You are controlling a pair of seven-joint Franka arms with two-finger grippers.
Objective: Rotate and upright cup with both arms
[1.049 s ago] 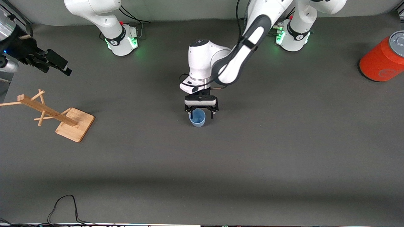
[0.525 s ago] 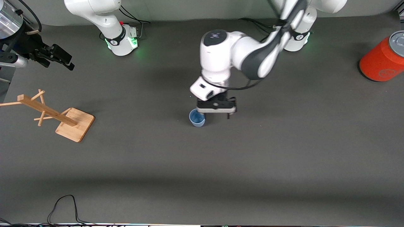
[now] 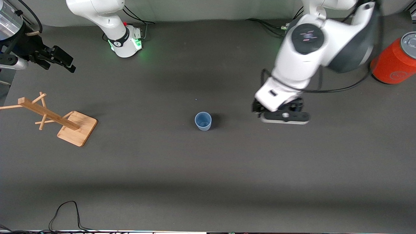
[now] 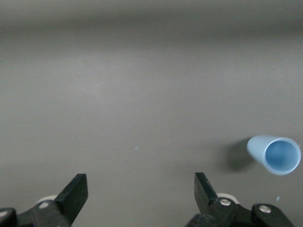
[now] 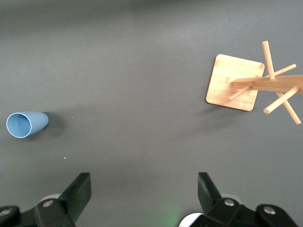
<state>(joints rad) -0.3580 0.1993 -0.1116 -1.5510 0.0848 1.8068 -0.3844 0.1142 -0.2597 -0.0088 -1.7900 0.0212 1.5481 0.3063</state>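
Grey table [image 3: 208, 169]; plain cup [image 3: 203, 121] upright, no lettering.

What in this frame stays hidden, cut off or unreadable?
- Left gripper, front view: fingers hidden under its own body, arm motion-blurred.
- Red can, front view: cut off by the picture's edge.
- Cup: its base hidden in every view.
- Wooden rack, right wrist view: cropped at the edge.

Count, 1 each unless noted:
- cup [image 3: 203, 121]: 1, pale blue, upright, outside both sets of jaws
- red can [image 3: 395, 60]: 1
- wooden peg rack [image 3: 53, 117]: 1, w/ square base
- arms: 2, w/ 2 grippers: left gripper [image 3: 283, 114], right gripper [image 3: 55, 60], nothing btwn jaws of either
- black cable [image 3: 65, 213]: 1 loop at table edge
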